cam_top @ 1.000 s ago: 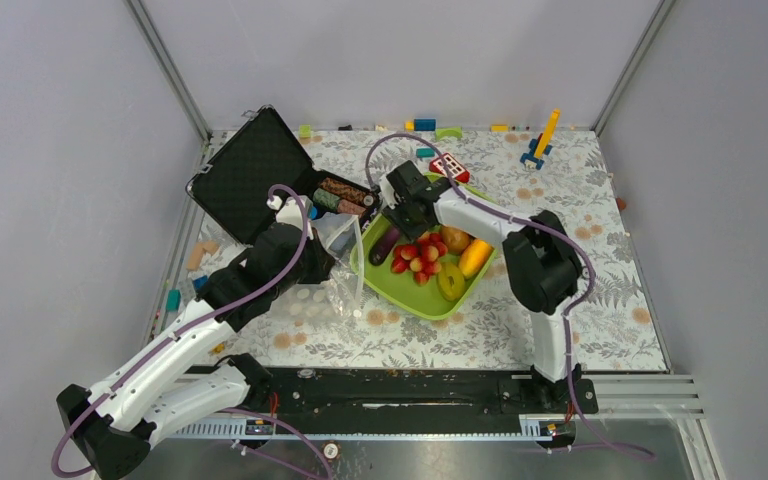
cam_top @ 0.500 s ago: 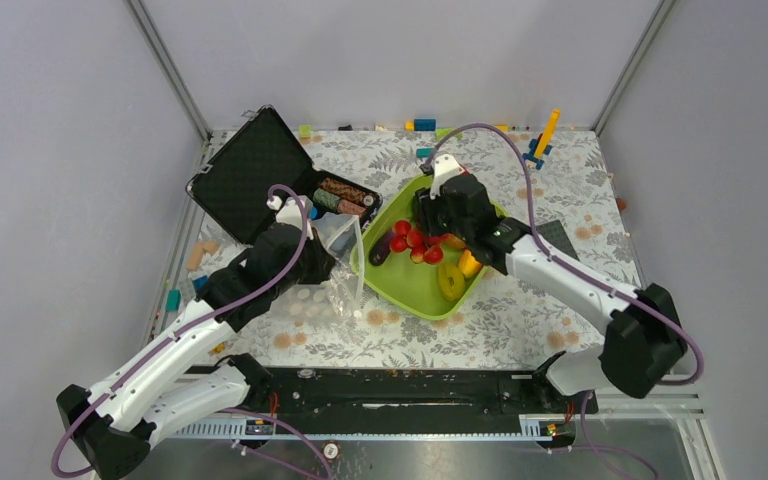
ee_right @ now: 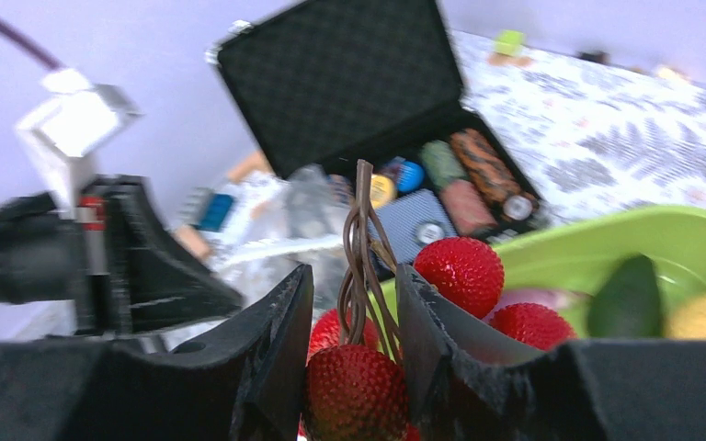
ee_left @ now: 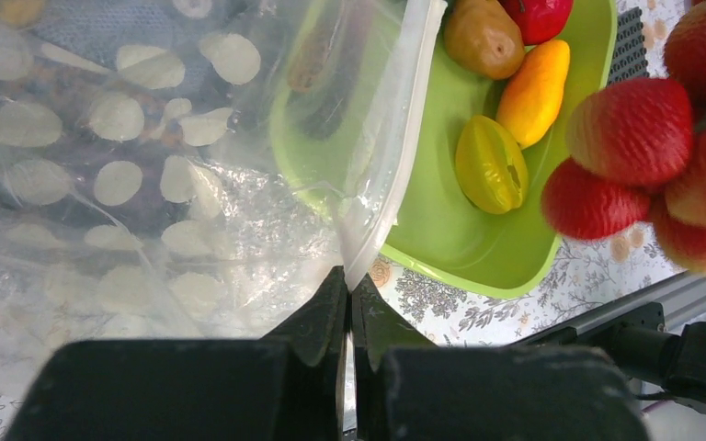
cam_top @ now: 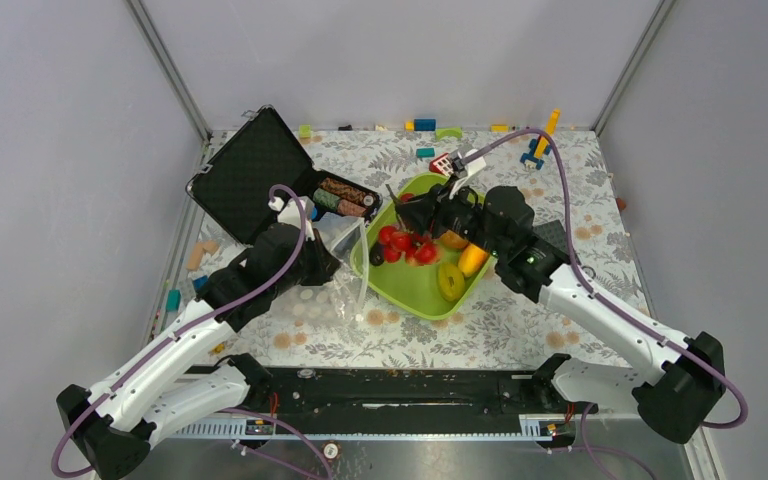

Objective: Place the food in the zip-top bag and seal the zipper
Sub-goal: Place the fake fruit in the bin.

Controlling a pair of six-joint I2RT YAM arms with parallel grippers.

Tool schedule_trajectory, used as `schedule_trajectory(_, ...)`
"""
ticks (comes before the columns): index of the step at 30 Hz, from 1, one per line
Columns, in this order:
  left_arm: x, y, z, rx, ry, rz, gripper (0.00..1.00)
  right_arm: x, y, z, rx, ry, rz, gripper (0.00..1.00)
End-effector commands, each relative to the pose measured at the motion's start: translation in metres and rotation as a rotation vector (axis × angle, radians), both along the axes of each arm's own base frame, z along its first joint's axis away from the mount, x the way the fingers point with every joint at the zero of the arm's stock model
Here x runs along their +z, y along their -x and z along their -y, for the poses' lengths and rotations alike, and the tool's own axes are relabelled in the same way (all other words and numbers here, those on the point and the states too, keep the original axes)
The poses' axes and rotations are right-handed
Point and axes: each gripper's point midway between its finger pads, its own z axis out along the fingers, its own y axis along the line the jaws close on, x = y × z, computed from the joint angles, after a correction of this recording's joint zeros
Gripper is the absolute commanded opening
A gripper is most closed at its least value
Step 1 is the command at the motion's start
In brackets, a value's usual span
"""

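So far nothing looks bagged: the strawberry bunch (ee_right: pixel 460 271) hangs over the green tray (ee_left: pixel 450 248), its stem pinched in the right gripper (ee_right: pixel 354 287). The left gripper (ee_left: pixel 349 287), clamped tight, holds the zip-top bag (ee_left: pixel 147 184) by its mouth edge. The other food (ee_left: pixel 533 92) is yet to load and the sealing yet to do.

Open black case (cam_top: pixel 255 170), poker chips (cam_top: pixel 342 196) inside, beside lime-green tray (cam_top: pixel 410 295); toy blocks (cam_top: pixel 424 125) along far edge.

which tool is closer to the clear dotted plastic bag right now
Left. The left tool is pinched shut on the mouth edge of the clear dotted plastic bag. The right tool is apart from it, above the lime-green tray, gripping the stems of a red strawberry bunch.
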Motion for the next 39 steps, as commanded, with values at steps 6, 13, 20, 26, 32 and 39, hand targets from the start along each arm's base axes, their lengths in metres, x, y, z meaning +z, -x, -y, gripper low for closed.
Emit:
schedule_trajectory(6,0.033,0.004,0.021,-0.054,0.151,0.026,0.00,0.032,0.049,-0.048,0.253,-0.240,0.016,0.00)
schedule_trajectory(13,0.043,0.016,0.042,-0.125,0.282,-0.014,0.00,0.029,0.050,-0.066,0.232,-0.313,0.027,0.00)
schedule_trajectory(20,0.048,0.023,0.052,-0.161,0.358,-0.040,0.00,0.021,0.042,-0.084,0.165,-0.337,0.046,0.00)
schedule_trajectory(26,0.056,0.029,0.056,-0.195,0.390,-0.039,0.00,0.016,0.024,-0.084,0.064,-0.423,-0.005,0.00)
schedule_trajectory(32,0.057,0.023,0.045,-0.106,0.413,-0.009,0.00,-0.001,0.024,-0.070,-0.012,-0.434,-0.079,0.00)
schedule_trajectory(39,0.058,0.013,0.029,-0.001,0.406,0.031,0.00,-0.018,0.053,-0.074,0.115,-0.323,-0.129,0.00)
